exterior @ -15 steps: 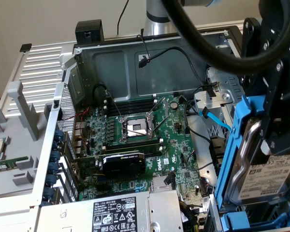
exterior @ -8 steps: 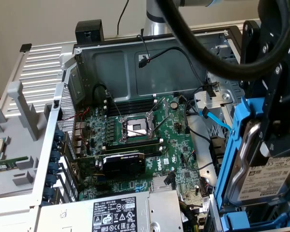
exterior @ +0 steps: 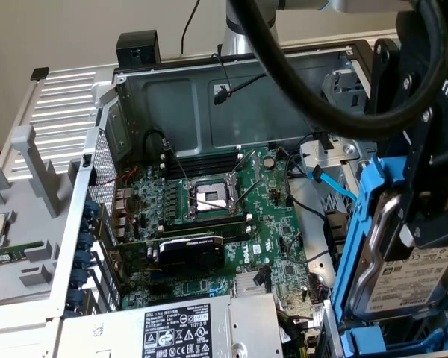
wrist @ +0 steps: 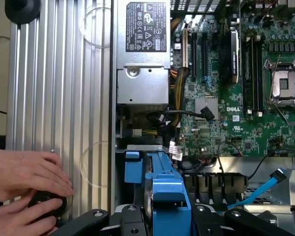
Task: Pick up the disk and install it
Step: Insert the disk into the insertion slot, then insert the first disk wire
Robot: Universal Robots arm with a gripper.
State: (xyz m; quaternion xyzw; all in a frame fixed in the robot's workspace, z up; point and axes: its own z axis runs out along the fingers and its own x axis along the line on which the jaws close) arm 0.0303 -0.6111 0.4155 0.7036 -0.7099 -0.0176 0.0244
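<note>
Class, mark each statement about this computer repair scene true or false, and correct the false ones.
1. The claw holds the disk. True.
2. The disk's carrier is red. False: it is blue.
3. A person's hand touches a black knob. True.
4. The graphics card lies outside the case. False: it sits on the motherboard, inside the case.
</note>
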